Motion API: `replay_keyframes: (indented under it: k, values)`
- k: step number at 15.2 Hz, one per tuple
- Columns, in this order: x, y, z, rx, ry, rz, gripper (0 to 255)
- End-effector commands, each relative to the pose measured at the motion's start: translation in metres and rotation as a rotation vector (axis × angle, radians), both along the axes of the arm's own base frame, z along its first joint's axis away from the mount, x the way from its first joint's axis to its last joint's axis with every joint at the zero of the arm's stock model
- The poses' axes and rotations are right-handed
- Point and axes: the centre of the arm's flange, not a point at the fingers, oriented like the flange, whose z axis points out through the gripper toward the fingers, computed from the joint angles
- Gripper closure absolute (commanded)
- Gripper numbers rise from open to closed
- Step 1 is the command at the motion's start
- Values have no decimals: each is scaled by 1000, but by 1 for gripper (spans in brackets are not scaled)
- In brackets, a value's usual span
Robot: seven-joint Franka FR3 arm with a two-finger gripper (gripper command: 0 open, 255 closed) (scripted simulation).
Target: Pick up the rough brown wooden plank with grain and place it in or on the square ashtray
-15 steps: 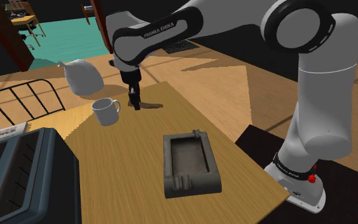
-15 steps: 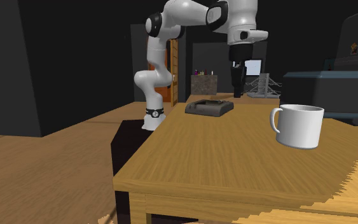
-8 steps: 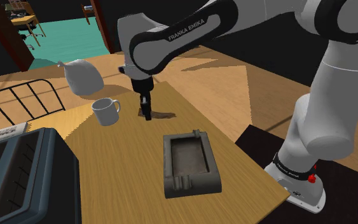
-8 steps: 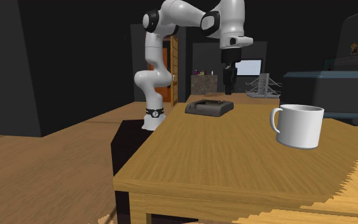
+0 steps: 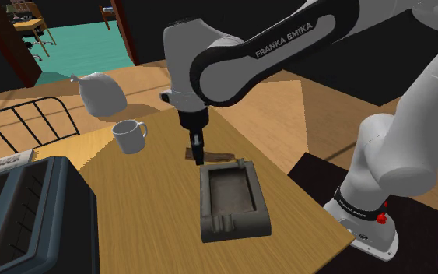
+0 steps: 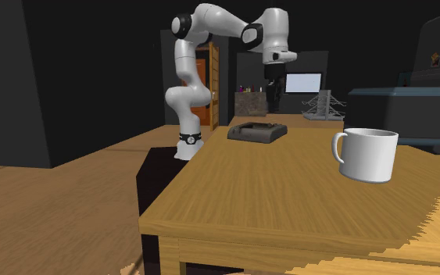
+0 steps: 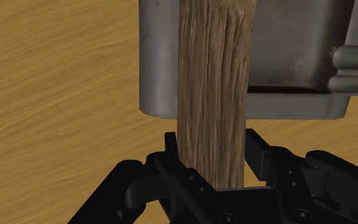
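My gripper is shut on the brown wooden plank, which sticks out lengthwise from between the fingers, its grain plain to see. Beneath the plank lies the grey square ashtray. In the shoulder view the gripper hangs point-down just above the far rim of the ashtray, with the plank a long brown strip sticking out mostly to the right of the fingers. From the second exterior view the gripper stands above the ashtray at the table's far end.
A white mug stands on the wooden table to the shoulder view's left of the gripper. A dark toaster fills the near left, a white sack-like object and a wire rack lie behind.
The arm has carried the plank from beside the mug across the table toward the stand, and it now hangs over the ashtray's far rim. The fingers stayed shut on the plank.
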Motion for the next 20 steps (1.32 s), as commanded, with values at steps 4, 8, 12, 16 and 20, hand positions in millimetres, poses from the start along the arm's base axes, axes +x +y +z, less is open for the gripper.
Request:
replay_keyframes:
  k: [4, 8, 12, 16, 20]
  values:
    - [-68, 9, 1, -1, 0, -1, 255]
    - [-83, 11, -14, -1, 0, -1, 255]
    - [-83, 11, -36, -1, 0, -1, 255]
    - [-83, 11, -57, -1, 0, -1, 255]
    - [-83, 11, -71, -1, 0, -1, 255]
